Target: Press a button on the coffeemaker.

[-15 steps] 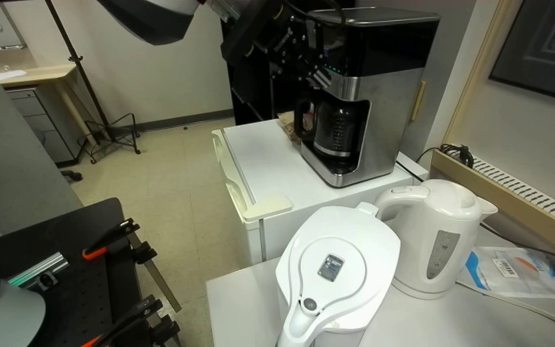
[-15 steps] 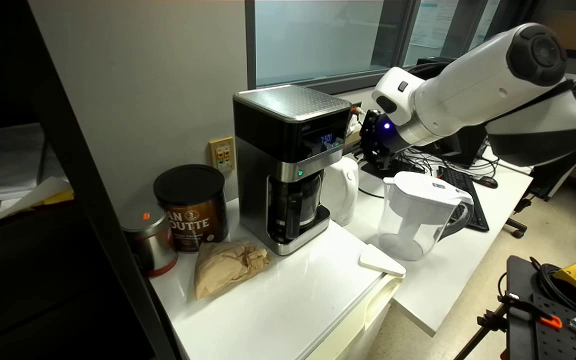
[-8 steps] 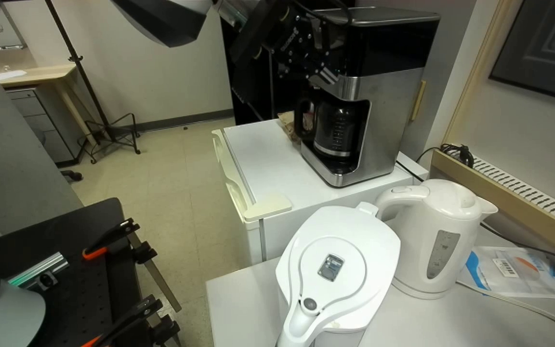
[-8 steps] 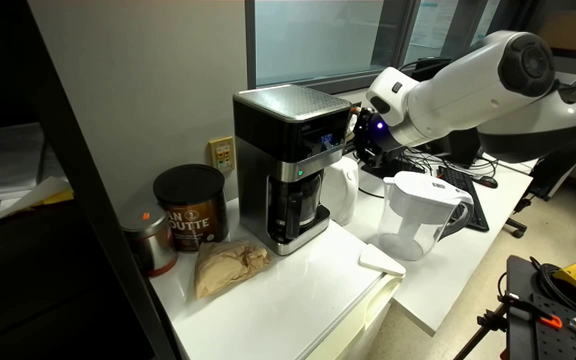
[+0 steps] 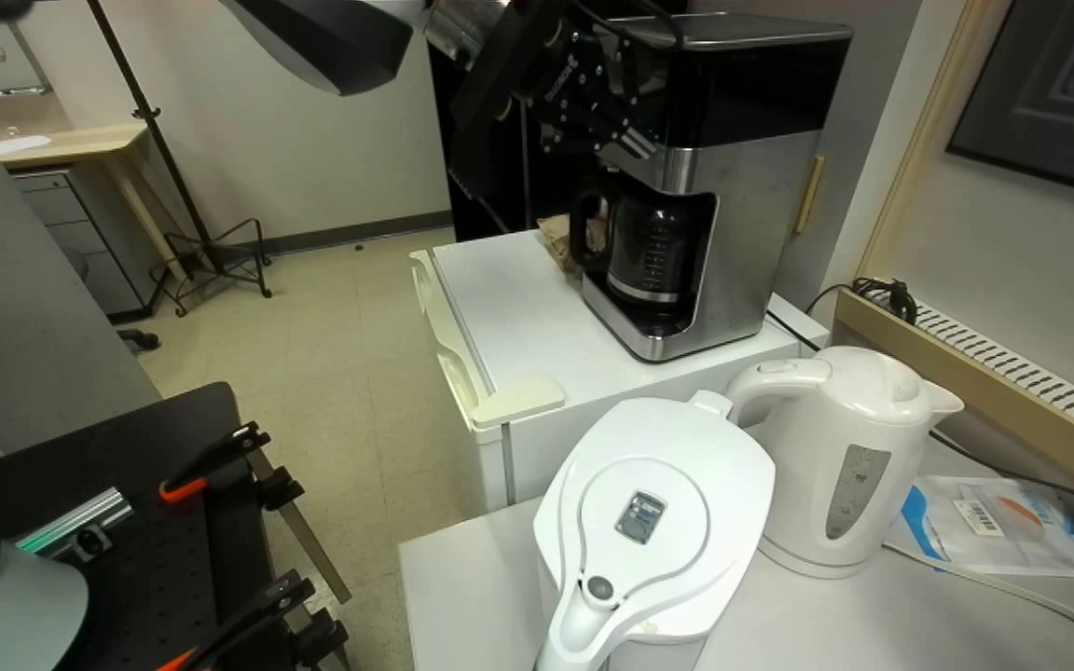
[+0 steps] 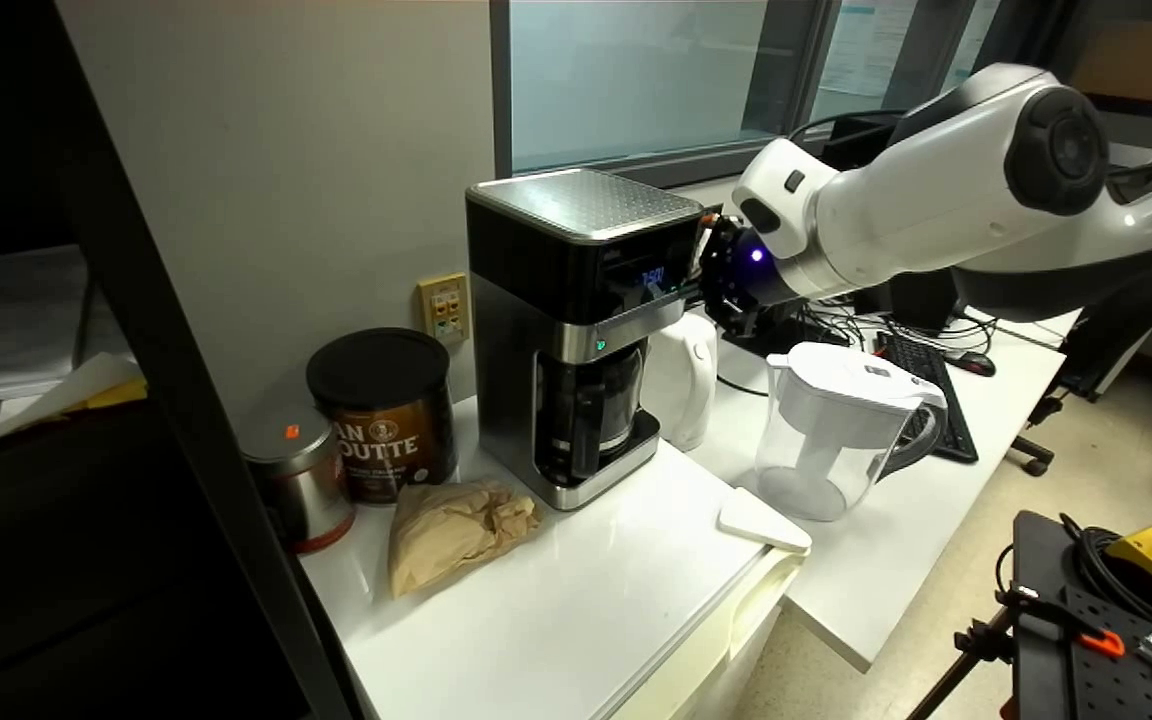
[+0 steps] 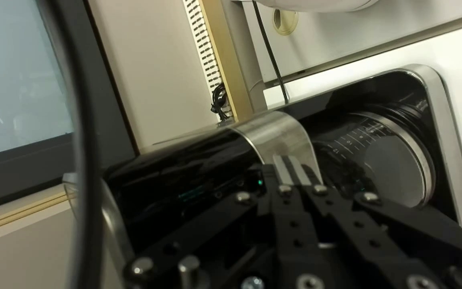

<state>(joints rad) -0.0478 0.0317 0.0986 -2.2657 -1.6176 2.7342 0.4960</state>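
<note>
The coffeemaker [image 6: 526, 300] stands on a white fridge-like unit [image 6: 586, 620], its black face carrying a lit display [image 6: 653, 277] above a silver band [image 6: 636, 330] with a green light [image 6: 601, 345]. The gripper [image 7: 291, 170] is close to that face, its 2 fingers [image 7: 282, 170] lying together side by side, nothing visible between them. In the wrist view the tips overlap the silver band near a small green glow [image 7: 260, 182]; contact cannot be judged, and the buttons are too small to read.

The step in hand seems to be the last approach before a press. It would go best with the joined tips used as 1 blunt prod, lined up on 1 button, then pushed straight in, square to the panel, and eased back once it gives. A slanted push could skid along the glossy face or catch a neighbouring button; too hard a shove might slide the machine or knock the carafe [image 5: 654, 247].

Beside the machine sit a crumpled paper bag [image 6: 456, 535], a brown tub [image 6: 381, 430] with a black lid and a metal tin [image 6: 301, 490]. The adjoining white desk [image 5: 462, 568] bears a kettle [image 5: 812, 466], a filter jug [image 5: 667, 540] and a keyboard [image 6: 921, 362]. A grey wall [image 6: 276, 150] with a yellow socket plate [image 6: 444, 308] and a window [image 6: 636, 80] rises behind; across the tiled floor [image 5: 341, 391] stands a black table [image 5: 127, 438].
</note>
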